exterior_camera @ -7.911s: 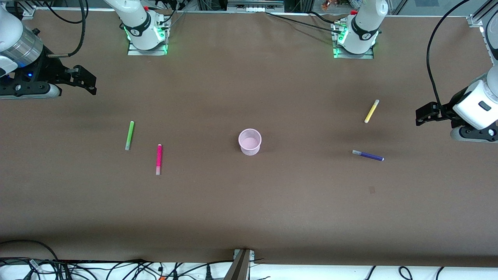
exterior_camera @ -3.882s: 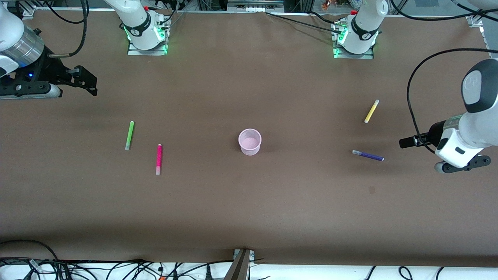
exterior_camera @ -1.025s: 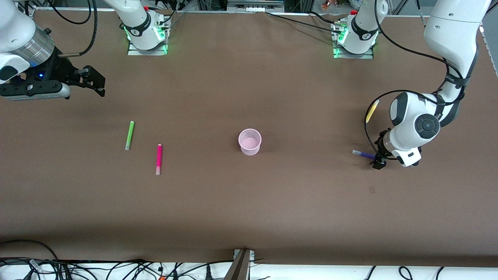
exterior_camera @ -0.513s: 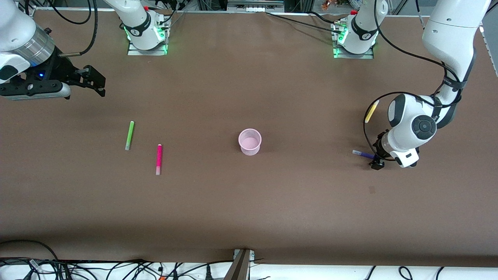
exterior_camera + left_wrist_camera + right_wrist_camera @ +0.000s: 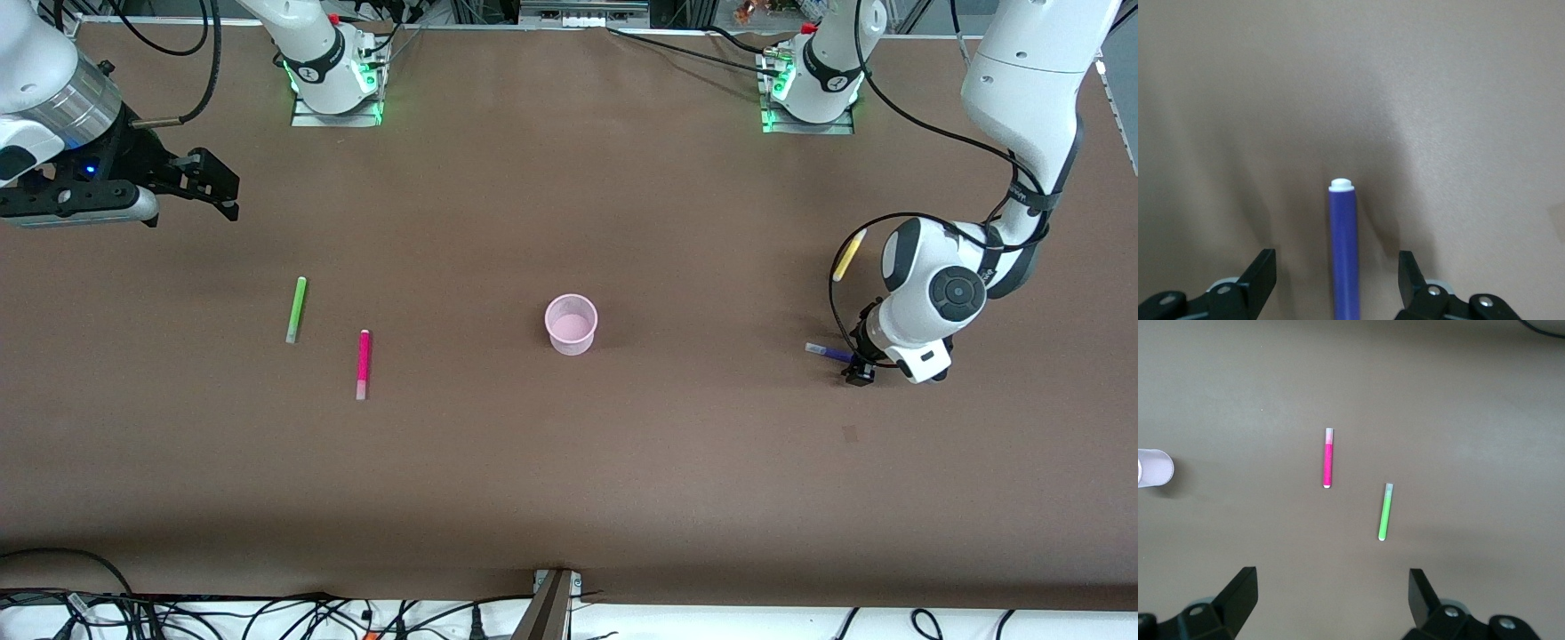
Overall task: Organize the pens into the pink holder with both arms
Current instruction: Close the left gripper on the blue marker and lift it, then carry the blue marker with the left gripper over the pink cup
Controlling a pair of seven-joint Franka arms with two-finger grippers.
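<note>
The left gripper (image 5: 861,369) stood low over the purple pen (image 5: 1343,250), jaws apart, one finger each side, pen flat on the matte brown table (image 5: 569,462): the first pick. Closing and lifting were judged next. The translucent pink holder (image 5: 571,324) stood mid-table, empty. Magenta pen (image 5: 363,364), green pen (image 5: 295,308) and yellow pen (image 5: 847,255) lay untouched. The right gripper (image 5: 213,185) waited aloft, open.

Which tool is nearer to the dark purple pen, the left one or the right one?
Left. The left tool is down at the dark purple pen, open, one finger on each side. The right tool hangs open above the right arm's end of the table.
</note>
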